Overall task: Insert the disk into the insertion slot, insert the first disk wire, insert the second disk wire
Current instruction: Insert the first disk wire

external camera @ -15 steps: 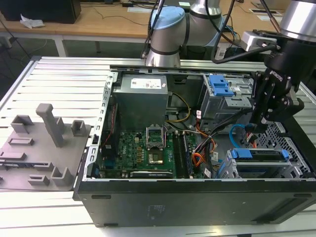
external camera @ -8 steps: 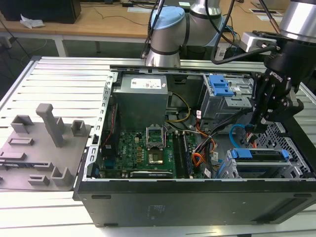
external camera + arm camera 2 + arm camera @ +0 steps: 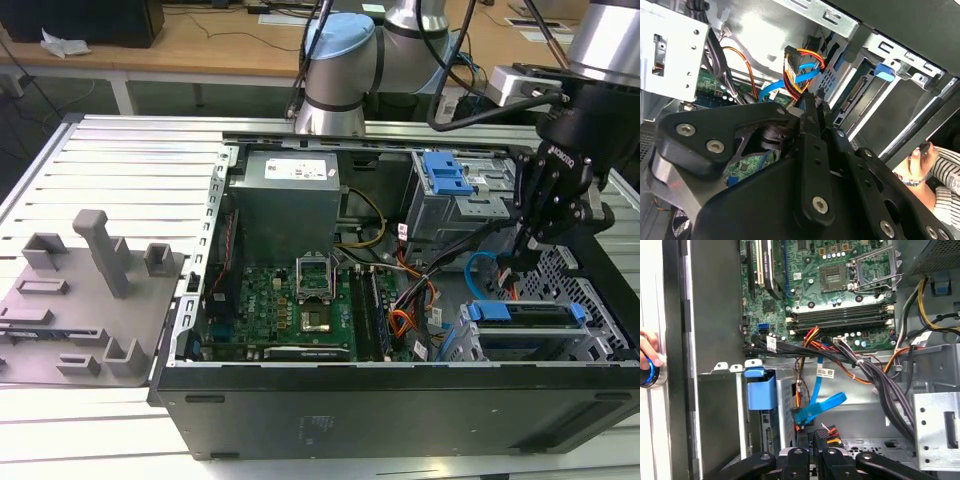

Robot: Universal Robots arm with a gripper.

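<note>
Tool point(image 3: 515, 262) down inside the open computer case point(image 3: 400, 410), over the corner with the drive cage; in both wrist views fingers point(image 3: 810, 150) drawn together, clamped on the red and yellow strands of the first disk wire point(image 3: 792, 55) just behind its black plug; plug itself free in the air a little beyond the tips.

Just below and beside the tool, the disk point(image 3: 530, 324) seated flat in the insertion slot point(image 3: 585, 290), blue carrier across its near edge; in the second wrist view, the disk's rear connector point(image 3: 857, 92) in plain sight, near the tips but apart from the plug.

Second disk wire point(image 3: 478, 268) curving in a loop just beside the tool, on the side toward the motherboard point(image 3: 290, 300); in the first wrist view its flat blue band point(image 3: 827, 402) folded right ahead of the tips; whether its dark end sits in a socket, cannot tell.

Beyond the tool, farther from the exterior camera, the grey bay point(image 3: 450, 205) with a blue latch point(image 3: 445, 172); orange cable point(image 3: 400, 322) between tool and motherboard; power supply point(image 3: 285, 205) farther off again.

Well apart from the tool, toward the exterior view's left, a grey fixture plate point(image 3: 80, 300) on the slatted counter point(image 3: 120, 160).

Outside the case wall, a person's hand point(image 3: 647, 352) in the first wrist view; in the second wrist view a striped sleeve point(image 3: 945, 170) near the case edge.
</note>
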